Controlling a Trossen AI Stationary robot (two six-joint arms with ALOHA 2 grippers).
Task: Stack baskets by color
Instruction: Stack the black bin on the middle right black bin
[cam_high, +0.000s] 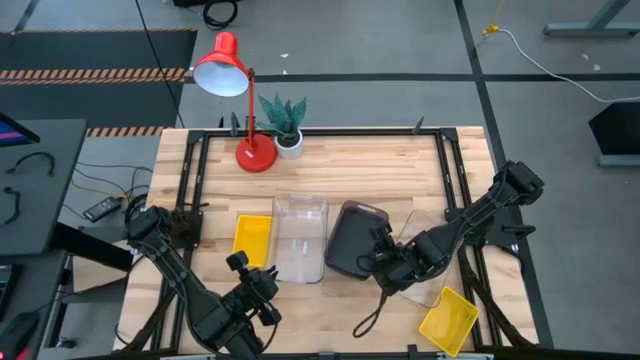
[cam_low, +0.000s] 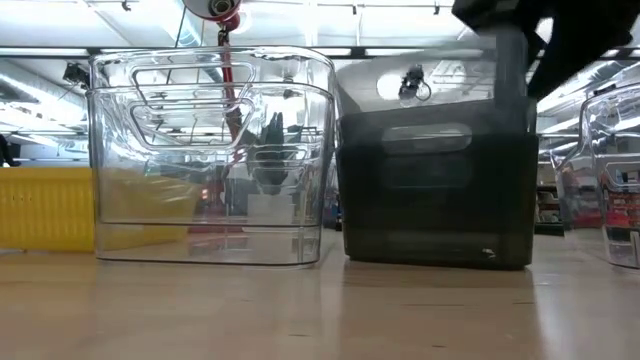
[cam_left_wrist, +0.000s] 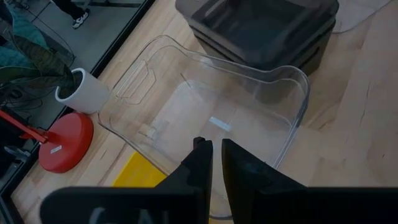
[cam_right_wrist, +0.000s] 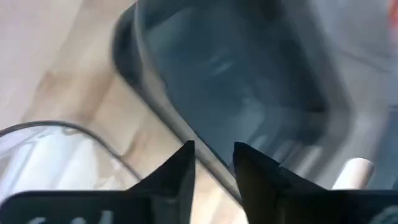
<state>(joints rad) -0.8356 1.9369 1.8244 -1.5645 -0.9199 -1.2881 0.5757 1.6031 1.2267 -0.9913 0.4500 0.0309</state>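
Our left arm reaches in from the near left corner of the table, its left gripper (cam_high: 262, 288) held up near the front edge, the two dark fingers (cam_left_wrist: 200, 163) drawn nearly together with only a thin gap between them. Our right arm stretches in from the right side, bent down toward the middle, the right gripper (cam_high: 385, 262) with its fingers (cam_right_wrist: 180, 167) slightly apart.

Right gripper (cam_high: 385, 262) at the dark basket's (cam_high: 352, 240) near rim; clear basket (cam_high: 300, 238) beside it, beyond that a small basket (cam_high: 253, 238); another small basket (cam_high: 448, 321) apparently behind the gripper.
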